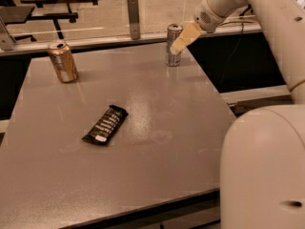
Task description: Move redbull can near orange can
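The redbull can (172, 38) is a slim silver-grey can standing upright at the far right of the grey table (143, 118). The orange can (62, 61) is a wider copper-orange can standing upright at the far left of the table. My gripper (179, 44) comes in from the upper right on a white arm. Its tan fingers (185, 37) overlap the right side of the redbull can. The can stands on the table.
A black snack bar wrapper (105, 125) lies flat in the middle of the table. A glass barrier with a metal post (134, 17) runs behind the table's far edge. The robot's white body (262, 171) fills the lower right.
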You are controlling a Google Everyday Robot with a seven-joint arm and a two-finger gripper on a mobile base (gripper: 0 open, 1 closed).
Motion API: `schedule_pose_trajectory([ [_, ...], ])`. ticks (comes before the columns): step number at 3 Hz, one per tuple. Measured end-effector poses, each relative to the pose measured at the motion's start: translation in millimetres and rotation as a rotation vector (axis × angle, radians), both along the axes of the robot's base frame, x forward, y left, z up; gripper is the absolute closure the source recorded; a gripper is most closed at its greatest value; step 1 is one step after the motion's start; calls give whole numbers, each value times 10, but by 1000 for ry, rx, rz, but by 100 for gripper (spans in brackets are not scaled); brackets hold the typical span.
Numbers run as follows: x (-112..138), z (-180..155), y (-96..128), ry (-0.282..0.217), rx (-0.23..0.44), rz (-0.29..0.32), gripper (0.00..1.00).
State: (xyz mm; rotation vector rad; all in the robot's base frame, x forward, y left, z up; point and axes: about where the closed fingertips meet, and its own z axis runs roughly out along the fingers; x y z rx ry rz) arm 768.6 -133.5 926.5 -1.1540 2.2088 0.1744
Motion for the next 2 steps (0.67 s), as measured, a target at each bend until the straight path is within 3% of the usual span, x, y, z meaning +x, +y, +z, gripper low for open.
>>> schedule_pose_trajectory([
  [2,225,-47,211,13,63,4,0],
])
